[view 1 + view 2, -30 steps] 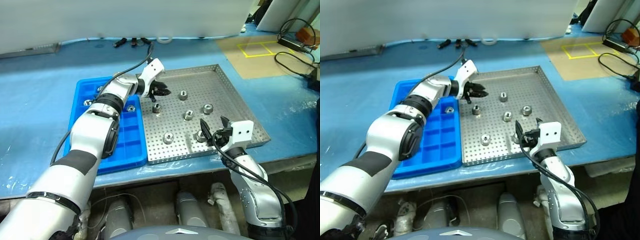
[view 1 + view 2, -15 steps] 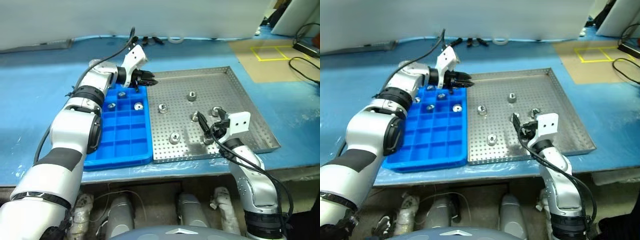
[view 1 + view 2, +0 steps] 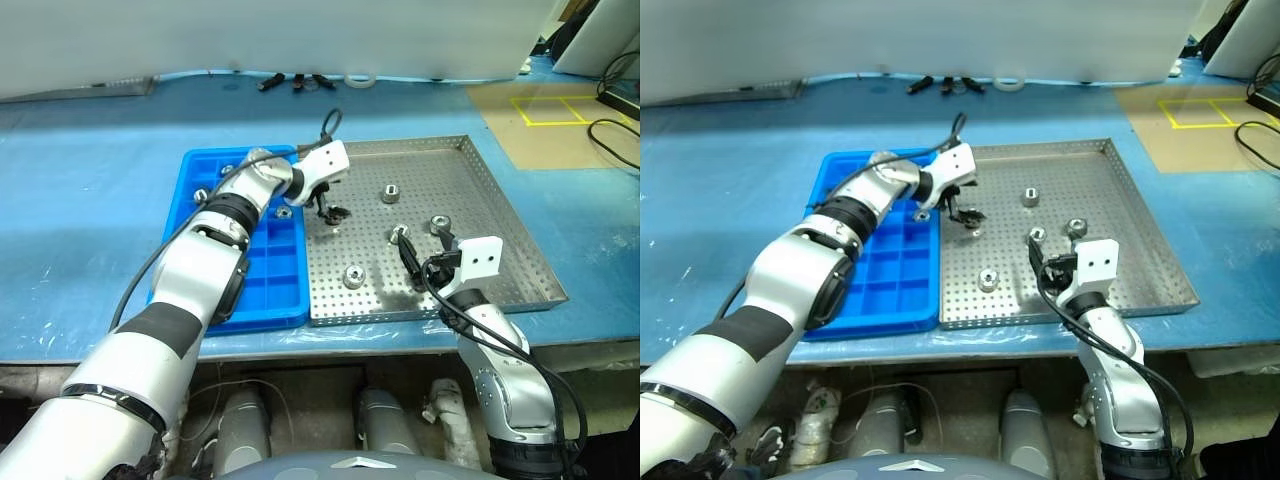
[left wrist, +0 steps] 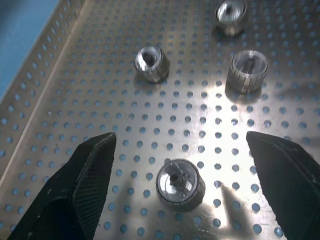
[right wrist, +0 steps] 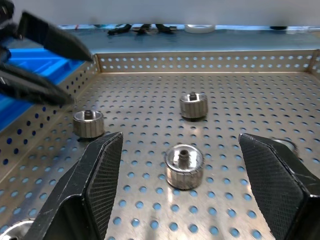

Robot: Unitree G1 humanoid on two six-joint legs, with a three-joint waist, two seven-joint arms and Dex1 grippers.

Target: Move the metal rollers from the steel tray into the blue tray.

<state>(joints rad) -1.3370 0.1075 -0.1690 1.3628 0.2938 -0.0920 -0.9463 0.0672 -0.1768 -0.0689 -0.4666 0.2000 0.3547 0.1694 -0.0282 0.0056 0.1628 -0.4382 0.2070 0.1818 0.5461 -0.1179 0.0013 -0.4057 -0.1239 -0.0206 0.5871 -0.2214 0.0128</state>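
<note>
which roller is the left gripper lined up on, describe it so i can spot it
Start at the steel tray and go to its side that borders the blue tray. The roller stands there on end between the left gripper's open fingers, the roller nearest the blue tray.

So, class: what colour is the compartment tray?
Bright blue tray, clearest in the left eye view.

The steel tray (image 4: 150, 150) is looking like matt grey perforated sheet metal, while the metal rollers (image 4: 180, 184) are gleaming shiny with ribbed sides. The blue tray (image 3: 262, 285) is showing smooth, glossy plastic.
</note>
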